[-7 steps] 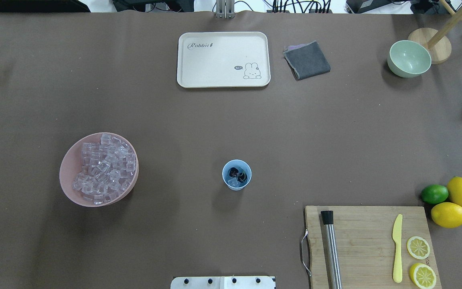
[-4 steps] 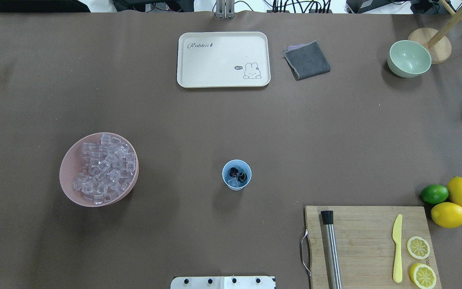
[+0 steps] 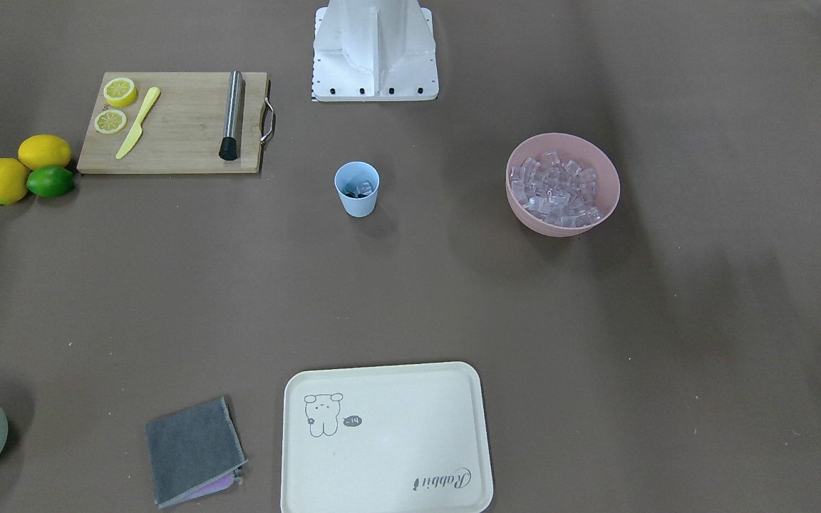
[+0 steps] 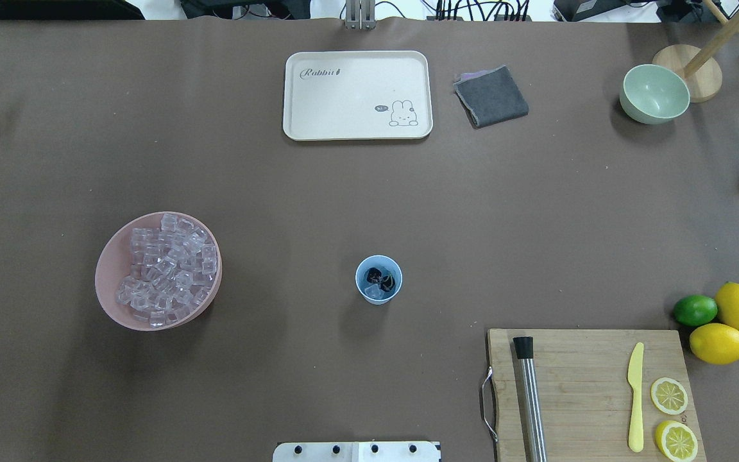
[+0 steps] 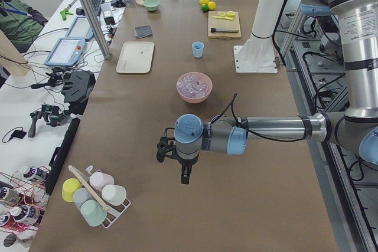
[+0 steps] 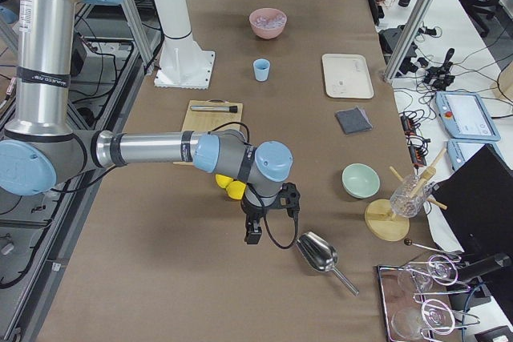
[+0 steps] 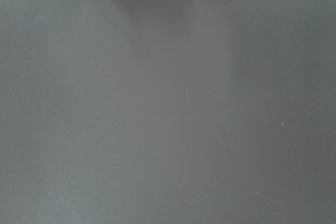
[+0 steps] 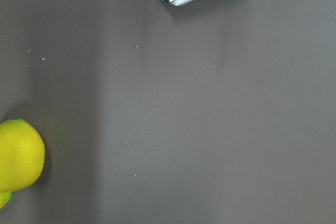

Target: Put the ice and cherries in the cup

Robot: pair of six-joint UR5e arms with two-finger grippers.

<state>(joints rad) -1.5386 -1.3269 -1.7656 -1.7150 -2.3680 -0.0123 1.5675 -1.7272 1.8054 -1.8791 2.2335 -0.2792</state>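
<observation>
The light blue cup (image 4: pixel 378 279) stands upright near the table's middle. It holds the dark cherries (image 4: pixel 376 276) and an ice cube (image 4: pixel 374 292). Many more ice cubes (image 4: pixel 167 266) fill the pink bowl (image 4: pixel 108 282) to its left. The cup also shows in the front-facing view (image 3: pixel 357 189). My left gripper (image 5: pixel 182 177) hangs over bare table far from the bowl, seen only in the exterior left view. My right gripper (image 6: pixel 253 236) hangs near the lemons and the metal scoop (image 6: pixel 317 254), seen only in the exterior right view. I cannot tell whether either gripper is open or shut.
A cream tray (image 4: pixel 356 95), a grey cloth (image 4: pixel 491 96) and a pale green bowl (image 4: pixel 654 94) lie at the far side. A cutting board (image 4: pixel 591 394) holds a muddler (image 4: pixel 529 398), a yellow knife (image 4: pixel 635 396) and lemon slices (image 4: pixel 669 395). Two lemons (image 4: pixel 718 343) and a lime (image 4: pixel 695 310) sit beside it.
</observation>
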